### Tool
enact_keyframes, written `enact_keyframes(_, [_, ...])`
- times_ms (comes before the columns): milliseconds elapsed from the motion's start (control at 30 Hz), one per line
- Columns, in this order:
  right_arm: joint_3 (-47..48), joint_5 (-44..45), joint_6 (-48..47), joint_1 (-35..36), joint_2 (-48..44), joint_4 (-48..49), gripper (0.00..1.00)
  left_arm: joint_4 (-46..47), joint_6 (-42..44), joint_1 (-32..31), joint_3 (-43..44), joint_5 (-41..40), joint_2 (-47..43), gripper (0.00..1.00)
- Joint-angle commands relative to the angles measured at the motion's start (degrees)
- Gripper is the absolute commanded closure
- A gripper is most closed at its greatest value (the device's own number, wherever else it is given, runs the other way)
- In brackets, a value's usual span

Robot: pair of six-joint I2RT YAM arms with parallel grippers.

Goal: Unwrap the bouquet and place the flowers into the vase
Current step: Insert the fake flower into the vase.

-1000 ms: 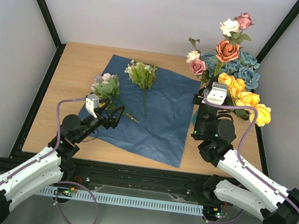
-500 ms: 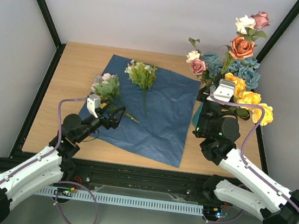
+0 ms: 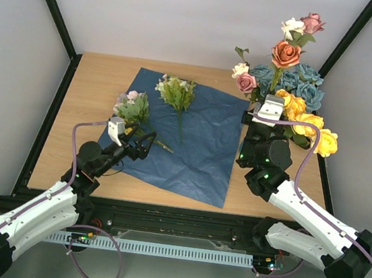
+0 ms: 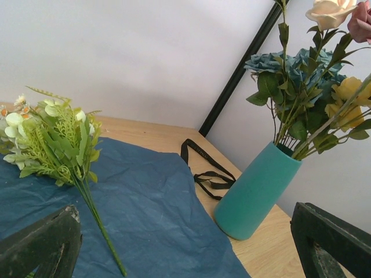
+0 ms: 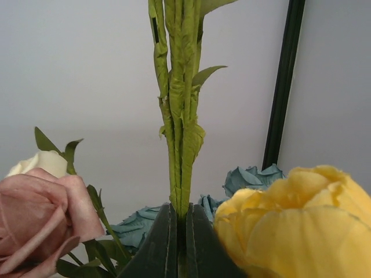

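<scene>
The bouquet is unwrapped: its blue paper (image 3: 196, 137) lies flat on the table. The teal vase (image 4: 258, 191) stands at the paper's right edge, mostly hidden behind the right arm in the top view. It holds blue (image 3: 301, 85), yellow (image 3: 309, 127) and pink flowers. My right gripper (image 5: 181, 211) is shut on a bundle of green stems (image 5: 179, 116) above the vase. These stems carry the orange rose (image 3: 286, 54) and the pink and white blooms high above. My left gripper (image 3: 143, 144) hovers open over the paper's left part. A pale-green sprig (image 3: 176, 94) lies on the paper.
Another small leafy bunch (image 3: 133, 107) lies at the paper's left edge, just beyond the left gripper. A black ribbon (image 4: 206, 171) lies on the wood behind the vase. Black frame posts (image 3: 348, 37) and white walls close in the table's back corners.
The right gripper swung the held stems right, then back left; the orange rose ends a little higher. The left arm has not moved.
</scene>
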Motion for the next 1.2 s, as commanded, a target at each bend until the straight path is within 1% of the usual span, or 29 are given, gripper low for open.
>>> enact_keyframes(0, [-1.05, 3.1, 0.89, -0.65, 0.06, -0.37, 0.99, 1.31, -0.34, -0.25, 1.22, -1.75, -1.39, 0.0])
enact_keyframes(233, [-4.5, 4.25, 7.52, -1.16, -1.3, -4.68, 0.99, 2.22, -1.23, -0.23, 0.15, -3.12, -1.96, 0.01])
enact_keyframes(400, [-7.6, 4.89, 9.98, -1.34, -1.65, -4.95, 0.99, 3.02, -1.76, -0.29, 0.14, -2.11, -1.38, 0.01])
enact_keyframes(667, [-12.65, 3.39, 12.03, -1.83, -2.19, -1.0, 0.98, 3.04, -1.65, -0.26, 0.07, -2.36, -1.05, 0.0])
enact_keyframes(867, [-17.06, 3.5, 13.09, -3.31, -3.21, 3.65, 0.96, 3.22, -1.61, -0.29, 0.04, -2.37, -0.45, 0.01])
enact_keyframes(1000, [-17.45, 3.22, 15.36, -5.61, -3.2, 1.56, 0.96, 3.31, -1.74, -0.24, 0.08, -2.28, -0.25, 0.0])
enact_keyframes(1167, [-17.91, 3.11, 18.83, -6.25, -3.78, -1.68, 0.92, 3.65, -1.89, -0.25, -0.01, -2.42, 0.24, 0.0])
